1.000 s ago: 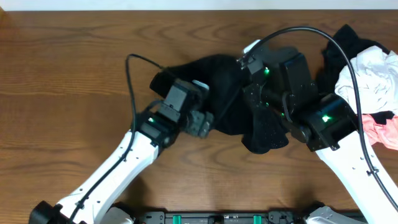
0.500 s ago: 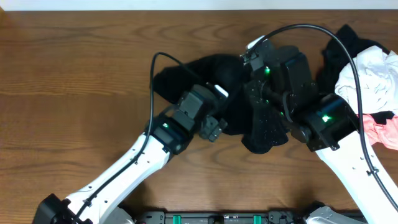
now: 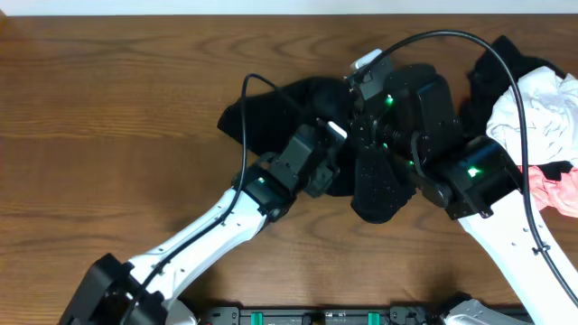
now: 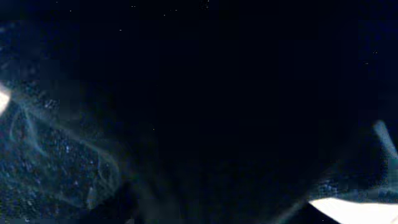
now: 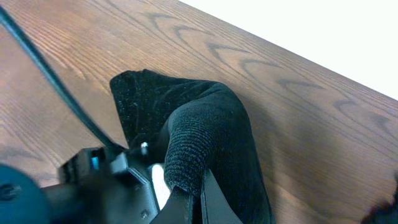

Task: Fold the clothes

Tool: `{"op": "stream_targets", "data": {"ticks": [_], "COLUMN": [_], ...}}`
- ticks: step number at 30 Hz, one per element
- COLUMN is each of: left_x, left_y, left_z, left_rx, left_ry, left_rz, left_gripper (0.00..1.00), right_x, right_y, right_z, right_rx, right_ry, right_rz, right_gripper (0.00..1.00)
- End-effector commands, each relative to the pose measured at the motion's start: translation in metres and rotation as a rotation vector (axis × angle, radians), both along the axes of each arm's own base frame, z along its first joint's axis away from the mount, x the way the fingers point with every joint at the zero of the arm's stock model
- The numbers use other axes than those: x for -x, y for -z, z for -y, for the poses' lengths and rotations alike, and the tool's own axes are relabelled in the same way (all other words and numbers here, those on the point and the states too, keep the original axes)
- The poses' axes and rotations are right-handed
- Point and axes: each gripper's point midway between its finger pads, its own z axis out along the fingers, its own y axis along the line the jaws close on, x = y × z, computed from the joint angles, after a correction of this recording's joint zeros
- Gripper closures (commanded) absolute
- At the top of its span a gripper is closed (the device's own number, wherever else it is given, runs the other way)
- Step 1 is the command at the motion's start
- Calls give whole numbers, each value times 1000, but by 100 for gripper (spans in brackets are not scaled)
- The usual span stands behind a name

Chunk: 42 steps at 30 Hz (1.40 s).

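Burying L pincer (image 3: pixel 323 164): blk garment (image 3: pixel 271 113), jaws unclear.

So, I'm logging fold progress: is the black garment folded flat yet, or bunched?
Bunched, not folded: the black garment hangs crumpled over the table, its ribbed edge pulled up in the right tool.

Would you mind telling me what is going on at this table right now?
Both arms are working on a black garment bunched over the middle of the wooden table. The right gripper appears to pinch its ribbed edge, holding it raised. The left gripper is pressed into the fabric, so its camera shows only darkness. A pile of clothes lies at the right edge.
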Motion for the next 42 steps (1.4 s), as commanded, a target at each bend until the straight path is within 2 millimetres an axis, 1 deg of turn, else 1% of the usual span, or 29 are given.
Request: {"op": "stream_targets", "data": {"ticks": [1,2,6,7,8,9,12,15,18,21,25,26,28,31,34,37,42], "left_x": [-6,-9,-20,-22,-23,-22,-15,-11,-6,1,7,7,7,10,15,22,36], "left_y": [6,5,2,-1,-4,-7,-24,-47,-70,-85,-102,-109,-129,-161,-185,-209,-269], "left_z": [-7,-10,-29,-35,-41,-43,-49,-62,-81,-95,-112,-117,-128,-135,-139,-145,-157], "left_rx": [-30,-41,-115,-139,-156,-162,-181,-187,-217,-230,-218,-216,-214,-213,-207,-207,-146], "left_ry": [-38,-55,-142,-167,-187,-185,-153,-177,-203,-220,-249,-268,-310,-306,-305,-305,-324], "left_rz": [20,34,95,113,128,133,160,206,259,284,306,321,368,427,440,441,493], "left_gripper": [63,70,93,94,94,94,94,94,94,94,94,94,94,94,94,94,94], "right_x": [11,12,14,14,14,14,16,16,12,10,7,8,11,13,15,22,35], "right_y": [-23,-26,-33,-34,-32,-30,-21,-13,-5,8,31,35,43,42,38,34,18], "right_z": [-7,-6,1,6,9,11,18,27,43,61,81,84,87,88,88,91,96], "right_rx": [-67,-71,-64,-51,-39,-29,3,27,67,100,149,156,168,198,197,207,254], "right_ry": [-29,-29,-12,6,19,27,43,69,123,170,224,228,229,196,191,179,107], "right_rz": [39,46,75,79,77,74,39,13,-13,-66,-157,-175,-214,-203,-190,-185,-115], "right_gripper": [99,99,99,99,99,99,99,99,99,99,99,99,99,99,99,99,99]}}
